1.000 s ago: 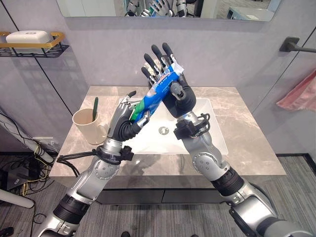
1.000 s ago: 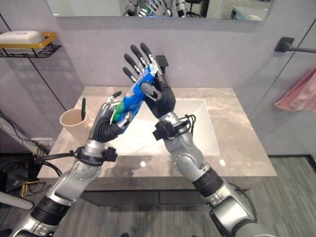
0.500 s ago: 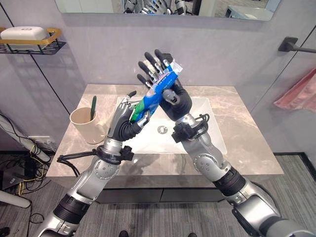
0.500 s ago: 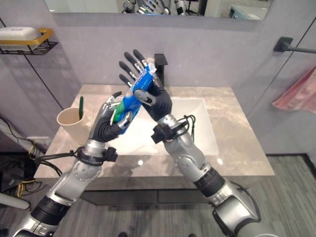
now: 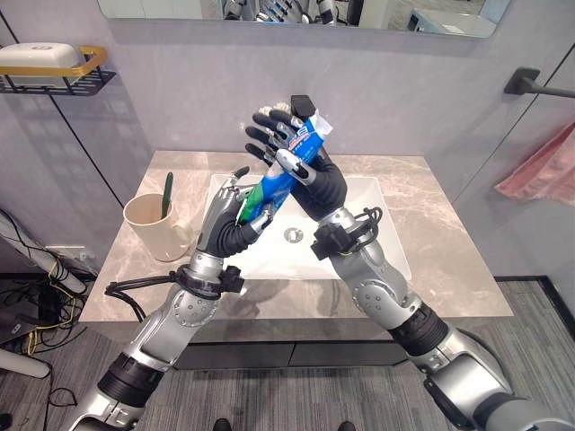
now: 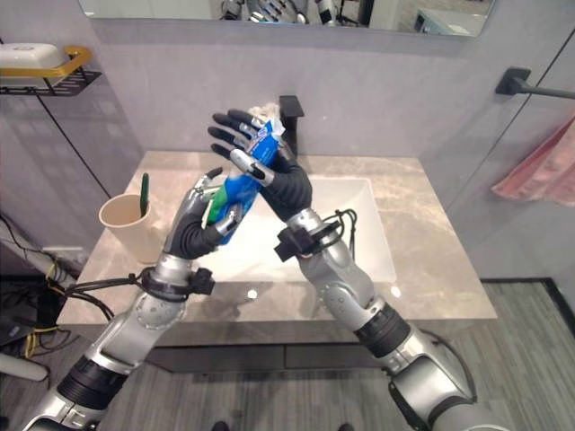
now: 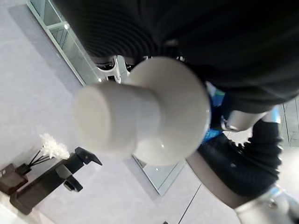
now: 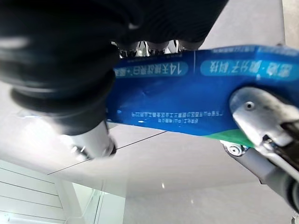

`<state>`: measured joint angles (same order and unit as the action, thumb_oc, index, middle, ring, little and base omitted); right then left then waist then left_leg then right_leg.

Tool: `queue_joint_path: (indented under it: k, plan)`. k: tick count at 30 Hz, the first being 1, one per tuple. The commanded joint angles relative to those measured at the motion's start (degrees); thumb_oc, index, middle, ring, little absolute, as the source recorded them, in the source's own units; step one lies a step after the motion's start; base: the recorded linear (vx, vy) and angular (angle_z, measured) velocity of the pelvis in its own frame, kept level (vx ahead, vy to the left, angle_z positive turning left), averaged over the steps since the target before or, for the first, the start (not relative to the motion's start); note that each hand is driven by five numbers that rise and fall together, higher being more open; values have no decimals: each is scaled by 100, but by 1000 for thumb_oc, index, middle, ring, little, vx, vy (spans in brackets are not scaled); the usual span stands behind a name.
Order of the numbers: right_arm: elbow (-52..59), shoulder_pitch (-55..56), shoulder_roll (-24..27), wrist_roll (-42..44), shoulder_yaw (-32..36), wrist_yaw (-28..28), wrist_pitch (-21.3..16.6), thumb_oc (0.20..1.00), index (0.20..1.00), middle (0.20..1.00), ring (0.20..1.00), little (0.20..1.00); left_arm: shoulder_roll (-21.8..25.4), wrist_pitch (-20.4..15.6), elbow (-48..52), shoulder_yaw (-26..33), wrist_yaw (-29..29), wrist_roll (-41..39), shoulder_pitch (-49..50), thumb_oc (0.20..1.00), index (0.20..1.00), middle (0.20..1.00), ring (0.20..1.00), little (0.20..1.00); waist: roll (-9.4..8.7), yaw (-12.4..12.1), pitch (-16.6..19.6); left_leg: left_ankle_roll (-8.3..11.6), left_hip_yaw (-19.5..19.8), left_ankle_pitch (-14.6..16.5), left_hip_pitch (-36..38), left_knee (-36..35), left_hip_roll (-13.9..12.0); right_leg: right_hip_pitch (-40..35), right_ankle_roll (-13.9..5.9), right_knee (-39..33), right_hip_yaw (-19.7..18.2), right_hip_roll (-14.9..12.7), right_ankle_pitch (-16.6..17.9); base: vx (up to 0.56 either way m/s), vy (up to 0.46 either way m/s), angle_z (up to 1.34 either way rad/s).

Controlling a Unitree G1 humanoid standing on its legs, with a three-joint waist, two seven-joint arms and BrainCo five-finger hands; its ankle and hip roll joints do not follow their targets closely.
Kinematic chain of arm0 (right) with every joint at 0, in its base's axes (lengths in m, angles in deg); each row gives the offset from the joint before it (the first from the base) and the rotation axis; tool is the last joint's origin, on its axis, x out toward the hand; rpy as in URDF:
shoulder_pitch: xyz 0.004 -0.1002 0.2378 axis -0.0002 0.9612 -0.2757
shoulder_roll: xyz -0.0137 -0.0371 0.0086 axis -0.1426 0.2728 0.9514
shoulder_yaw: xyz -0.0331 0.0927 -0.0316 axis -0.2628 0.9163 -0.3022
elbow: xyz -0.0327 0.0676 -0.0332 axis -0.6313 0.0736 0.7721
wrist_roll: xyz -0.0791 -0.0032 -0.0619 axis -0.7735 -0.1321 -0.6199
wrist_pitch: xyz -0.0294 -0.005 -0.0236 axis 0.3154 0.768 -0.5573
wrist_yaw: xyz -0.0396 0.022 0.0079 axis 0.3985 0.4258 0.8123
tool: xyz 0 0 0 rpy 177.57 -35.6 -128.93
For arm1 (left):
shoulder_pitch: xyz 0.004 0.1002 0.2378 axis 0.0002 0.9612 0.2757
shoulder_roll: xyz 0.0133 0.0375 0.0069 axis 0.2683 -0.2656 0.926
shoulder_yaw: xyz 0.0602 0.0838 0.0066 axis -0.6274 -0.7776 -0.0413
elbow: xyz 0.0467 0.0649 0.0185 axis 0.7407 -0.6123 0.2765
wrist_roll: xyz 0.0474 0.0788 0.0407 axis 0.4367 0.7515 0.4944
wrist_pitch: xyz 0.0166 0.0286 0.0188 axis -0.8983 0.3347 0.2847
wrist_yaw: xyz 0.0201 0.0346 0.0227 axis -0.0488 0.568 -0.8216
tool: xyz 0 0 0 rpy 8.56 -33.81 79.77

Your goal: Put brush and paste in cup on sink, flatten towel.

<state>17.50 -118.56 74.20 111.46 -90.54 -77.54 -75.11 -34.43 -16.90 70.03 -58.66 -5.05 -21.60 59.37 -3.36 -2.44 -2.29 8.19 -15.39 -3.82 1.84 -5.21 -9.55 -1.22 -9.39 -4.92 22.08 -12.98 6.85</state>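
Note:
A blue toothpaste tube with a green lower end is held tilted above the sink basin by my left hand. My left hand is curled round its lower end, whose white cap shows close up in the left wrist view. My right hand is closing round the upper part, thumb over the tube and fingers bent behind it. A beige cup stands on the counter's left side with a green toothbrush upright in it. A pink towel hangs at the far right.
A black faucet rises behind the basin, just behind my right hand. A wall shelf with a white item hangs at upper left. A black bar sticks out of the wall above the towel. The marble counter extends right of the basin.
My right hand's fingers have tipped forward and to the left over the tube's upper end. The left hand keeps its hold. The whole view has shifted slightly.

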Motion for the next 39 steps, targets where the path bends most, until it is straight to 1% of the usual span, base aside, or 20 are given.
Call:
queue_joint_path:
  k: [1, 2, 4, 5, 6, 7, 12, 18, 20, 24, 25, 27, 28, 30, 31, 34, 35, 37, 38, 39]
  plan:
    - [274, -716, -267, -168, 114, 8, -252, 200, 200, 200, 200, 200, 199, -105, -29, -89, -230, -131, -627, 200, 200, 200, 200, 200, -280, -44, -33, -455, -87, 326, 136, 21, 489, -527, -356, 56, -123, -390, 21, 0, 0, 0]
    - [281, -689, -315, -213, 150, 67, -289, 200, 200, 200, 200, 200, 182, -98, -9, -56, -258, -154, -605, 200, 200, 200, 200, 200, -280, -50, -31, -462, -82, 333, 142, 21, 501, -541, -361, 65, -115, -396, 30, 0, 0, 0]
    - [280, -666, -410, -262, 202, 157, -348, 200, 200, 200, 200, 200, 146, -72, -16, -49, -295, -203, -583, 322, 322, 322, 322, 322, -270, -53, -31, -476, -72, 342, 154, 21, 508, -544, -364, 94, -115, -409, 22, 0, 0, 0]
    - [284, -653, -470, -291, 262, 242, -418, 200, 200, 200, 200, 200, 130, -60, -2, -23, -305, -256, -551, 696, 696, 696, 696, 696, -262, -67, -34, -484, -56, 348, 163, 21, 518, -549, -365, 115, -118, -410, 9, 0, 0, 0]
    - [286, -651, -473, -295, 262, 245, -418, 200, 200, 200, 200, 200, 132, -59, 2, -22, -304, -257, -548, 959, 959, 959, 959, 959, -264, -67, -34, -485, -56, 349, 165, 21, 519, -549, -365, 117, -119, -411, 8, 0, 0, 0]
    - [296, -632, -528, -334, 306, 320, -456, 200, 200, 200, 200, 200, 124, -53, 33, -6, -309, -293, -503, 1000, 1000, 1000, 1000, 1000, -258, -77, -25, -492, -47, 353, 169, 21, 525, -556, -364, 124, -121, -417, 1, 0, 0, 0]
    - [229, -666, -803, -387, 446, 551, -613, 200, 200, 200, 200, 200, 97, -74, 189, 132, -363, -451, -218, 1000, 1000, 1000, 1000, 1000, -229, -157, -1, -502, -9, 356, 185, 21, 538, -609, -348, 120, -72, -429, -33, -4, 0, 1]
    - [223, -958, -1025, -663, 743, 911, -798, 200, 200, 200, 200, 200, 132, -191, 629, 477, -282, -1019, 738, 1000, 1000, 1000, 1000, 1000, -230, -395, -29, -492, 137, 291, 105, 21, 531, -684, -317, 102, 86, -425, -75, -27, -13, 5]
    - [160, -1269, -881, -844, 896, 1042, -818, 200, 200, 200, 200, 200, 199, -262, 657, 613, -124, -1397, 1230, 1000, 1000, 1000, 1000, 1000, -250, -527, -53, -476, 216, 251, 36, 21, 526, -705, -306, 95, 192, -415, -75, -43, -24, 9]
    - [-190, -1821, -753, -921, 1171, 1291, -980, 200, 200, 200, 200, 200, 400, -354, 652, 901, -28, -1645, 1785, 1000, 1000, 1000, 1000, 1000, -308, -733, -109, -444, 344, 217, -36, 21, 529, -746, -305, 111, 317, -390, -85, -30, -24, 21]
    - [-196, -1834, -758, -922, 1173, 1292, -981, 200, 200, 200, 200, 200, 405, -351, 660, 911, -24, -1649, 1786, 1000, 1000, 1000, 1000, 1000, -317, -722, -103, -451, 349, 191, -63, 21, 535, -727, -300, 104, 323, -394, -65, -34, -30, 26]
    - [-386, -2163, -554, -1090, 1284, 1447, -1044, 200, 200, 200, 200, 200, 571, -417, 506, 1153, -52, -1654, 2157, 1000, 1000, 1000, 1000, 1000, -353, -951, -144, -417, 491, 169, -140, 21, 546, -772, -320, 101, 464, -387, -69, -30, -30, 28]
    - [-392, -2173, -556, -1092, 1286, 1449, -1046, 200, 200, 200, 200, 200, 573, -417, 510, 1158, -52, -1655, 2155, 1000, 1000, 1000, 1000, 1000, -359, -941, -143, -425, 498, 144, -161, 21, 552, -759, -315, 95, 472, -391, -50, -18, -13, 30]
    - [-544, -2357, -455, -1104, 1388, 1519, -1102, 200, 200, 200, 200, 200, 671, -429, 326, 1279, -104, -1594, 2331, 1000, 1000, 1000, 1000, 1000, -377, -1100, -160, -407, 593, 150, -203, 21, 569, -807, -329, 99, 577, -382, -81, -9, -9, 27]
    - [-549, -2364, -453, -1103, 1390, 1518, -1105, 200, 200, 200, 200, 200, 673, -430, 327, 1279, -103, -1595, 2326, 1000, 1000, 1000, 1000, 1000, -381, -1093, -158, -416, 599, 125, -224, 21, 577, -794, -323, 93, 586, -387, -61, -3, -12, 24]
    - [-678, -2537, -217, -1235, 1444, 1608, -1156, 200, 200, 200, 200, 200, 861, -419, -30, 1329, -16, -1566, 2585, 1000, 1000, 1000, 1000, 1000, -413, -1313, -200, -400, 745, 110, -289, 21, 610, -860, -355, 95, 744, -375, -70, -1, -15, 23]
    - [-678, -2537, -217, -1236, 1447, 1609, -1156, 200, 200, 200, 200, 200, 864, -420, -31, 1329, -14, -1568, 2585, 1000, 1000, 1000, 1000, 1000, -415, -1311, -202, -399, 749, 110, -287, 21, 611, -865, -356, 95, 749, -376, -71, -23, -9, 31]
    - [-935, -2792, 12, -1461, 1340, 1607, -1045, 200, 200, 200, 200, 200, 1227, -330, -478, 1090, 355, -1521, 2764, 1000, 1000, 1000, 1000, 1000, -459, -1632, -298, -405, 968, 51, -470, 21, 676, -866, -403, 107, 959, -363, -50, -47, -9, 28]
    - [-1024, -2836, 54, -1503, 1310, 1606, -1037, 200, 200, 200, 200, 200, 1283, -304, -597, 1004, 472, -1556, 2804, 1000, 1000, 1000, 1000, 1000, -481, -1731, -338, -410, 1035, 31, -545, 21, 697, -854, -420, 109, 1021, -358, -35, -35, -5, 30]
    - [-1025, -2836, 57, -1502, 1312, 1605, -1038, 200, 200, 200, 200, 200, 1285, -306, -599, 1001, 473, -1558, 2800, 1000, 1000, 1000, 1000, 1000, -482, -1731, -337, -410, 1038, 29, -548, 21, 698, -853, -420, 109, 1024, -358, -34, -22, 2, 44]
